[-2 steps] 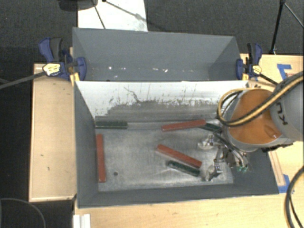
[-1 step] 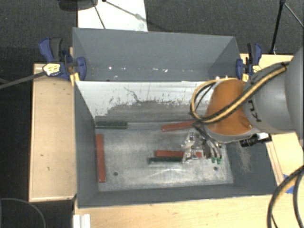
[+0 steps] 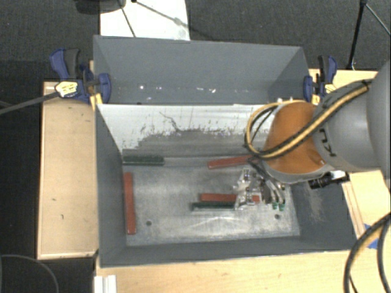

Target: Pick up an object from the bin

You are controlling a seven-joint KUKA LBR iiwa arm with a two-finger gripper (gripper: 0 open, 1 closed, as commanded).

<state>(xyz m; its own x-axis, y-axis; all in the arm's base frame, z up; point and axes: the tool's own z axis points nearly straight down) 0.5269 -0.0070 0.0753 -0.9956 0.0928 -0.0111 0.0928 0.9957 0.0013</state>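
My claw (image 3: 252,195) hangs low over the floor of the grey bin (image 3: 201,72), under the orange cover (image 3: 293,142) on my wrist; whether it is apart or together I cannot tell. Just beside it, on the view's left, lies a short red stick (image 3: 215,196), its near end right at the claw. A dark green stick (image 3: 211,206) lies alongside, just in front of the red one. Behind the claw, by the back wall, rests a second red stick (image 3: 227,162). Further left along that wall is another dark green stick (image 3: 143,160). Farthest from the claw, a long red stick (image 3: 129,203) lies along the left wall.
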